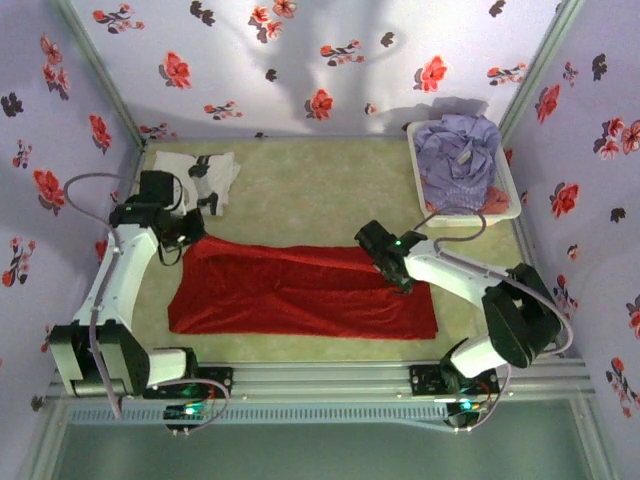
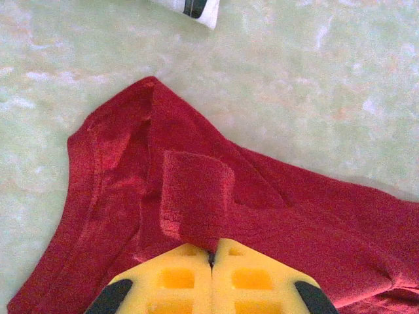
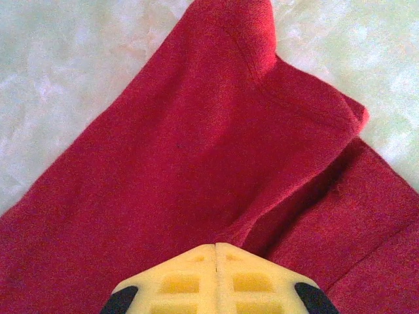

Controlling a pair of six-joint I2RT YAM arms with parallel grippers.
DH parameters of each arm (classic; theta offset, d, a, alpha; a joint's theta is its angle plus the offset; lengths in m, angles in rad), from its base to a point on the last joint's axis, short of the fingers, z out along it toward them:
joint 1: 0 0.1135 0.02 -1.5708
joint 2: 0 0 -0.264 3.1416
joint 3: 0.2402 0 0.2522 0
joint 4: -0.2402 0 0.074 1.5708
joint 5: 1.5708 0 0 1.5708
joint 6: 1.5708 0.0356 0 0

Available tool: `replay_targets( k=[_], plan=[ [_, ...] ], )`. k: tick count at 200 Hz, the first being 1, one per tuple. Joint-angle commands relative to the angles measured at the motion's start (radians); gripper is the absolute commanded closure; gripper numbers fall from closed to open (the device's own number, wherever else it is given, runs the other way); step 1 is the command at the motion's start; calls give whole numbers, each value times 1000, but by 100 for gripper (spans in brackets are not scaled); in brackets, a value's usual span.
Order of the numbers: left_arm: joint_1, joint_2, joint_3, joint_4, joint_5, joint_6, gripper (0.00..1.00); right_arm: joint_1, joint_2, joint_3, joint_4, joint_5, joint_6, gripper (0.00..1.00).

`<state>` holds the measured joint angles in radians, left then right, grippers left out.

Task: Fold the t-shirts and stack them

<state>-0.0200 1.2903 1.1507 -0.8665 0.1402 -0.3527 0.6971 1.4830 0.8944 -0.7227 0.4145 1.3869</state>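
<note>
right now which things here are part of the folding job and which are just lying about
Part of the job:
- red t-shirt, spread on the table, pinched by the left hand and the right hand
- lavender t-shirt, heaped far right

Just lying about:
- white t-shirt with black print, far left
- white basket, holding the lavender t-shirt
</note>
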Motion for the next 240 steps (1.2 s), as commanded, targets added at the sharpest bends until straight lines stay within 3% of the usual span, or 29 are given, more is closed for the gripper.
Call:
replay_targets(
  k=[1, 56, 109, 126, 139, 144, 176, 215, 240],
  plan=[
    [20, 33, 79, 1, 29, 55, 100, 8, 5, 33, -60, 46, -3, 100],
    [35, 119, 190, -14, 47, 70, 100, 8, 7, 66, -83, 53, -15, 100],
    [37, 58, 3, 16, 50, 72, 100, 15, 99, 38, -24, -25, -18, 100],
    [37, 29, -76, 25, 37, 65, 100, 20, 96, 51, -38, -23, -47, 80],
    [37, 9, -137, 46, 45, 44, 100, 21, 56, 51, -58, 8, -63, 52],
    [38, 1, -159, 54, 55, 37, 100, 21, 35, 50, -62, 21, -74, 47],
    [37, -45, -242, 63, 55, 19, 100, -6, -63, 44, -89, 82, -169, 41],
    [37, -65, -286, 35, 33, -16, 100, -163, -99, -58, 47, -55, -252, 41],
    [37, -29, -284, -4, 8, -66, 100, -188, -90, -41, 39, -55, -287, 41]
  ],
)
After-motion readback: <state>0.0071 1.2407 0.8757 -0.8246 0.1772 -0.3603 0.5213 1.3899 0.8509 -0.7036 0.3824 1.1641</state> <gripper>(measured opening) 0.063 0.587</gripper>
